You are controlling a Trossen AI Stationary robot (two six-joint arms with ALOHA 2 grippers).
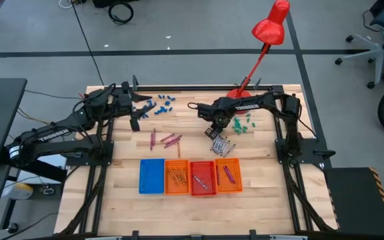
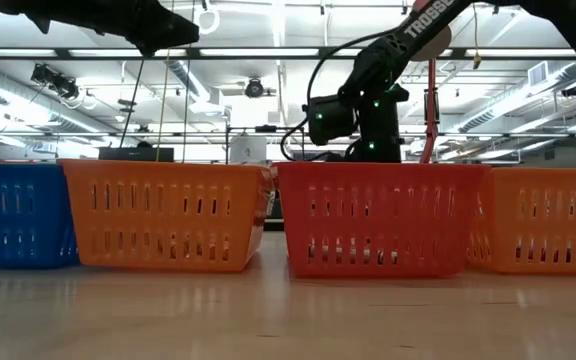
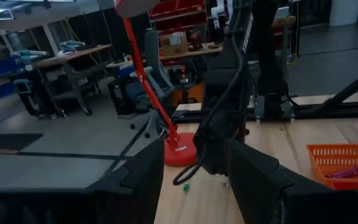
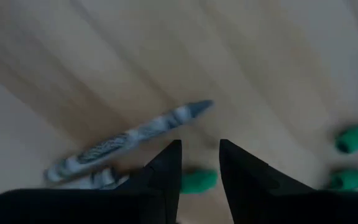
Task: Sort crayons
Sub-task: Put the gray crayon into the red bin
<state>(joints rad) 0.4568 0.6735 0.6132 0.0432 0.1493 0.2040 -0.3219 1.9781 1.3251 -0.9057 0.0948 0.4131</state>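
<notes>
Silvery grey crayons (image 1: 223,145) lie in a loose pile on the table, and one (image 4: 129,138) shows in the right wrist view. Magenta and orange crayons (image 1: 167,139) lie loose mid-table. My right gripper (image 1: 213,131) hovers over the table at the pile's far side, its fingers (image 4: 200,148) pointing down, slightly open and empty. A green bit (image 4: 197,180) lies on the table below the gap. My left gripper (image 1: 137,110) is open and empty, raised near the far left; it also shows in the left wrist view (image 3: 194,168).
Four small trays stand in a row near the front: blue (image 1: 152,176), orange (image 1: 177,177) with crayons, red (image 1: 203,177), orange (image 1: 228,175) with magenta crayons. Stubby blue bits (image 1: 160,105) and green bits (image 1: 242,123) lie at the far side. A red lamp (image 1: 269,27) stands at the back.
</notes>
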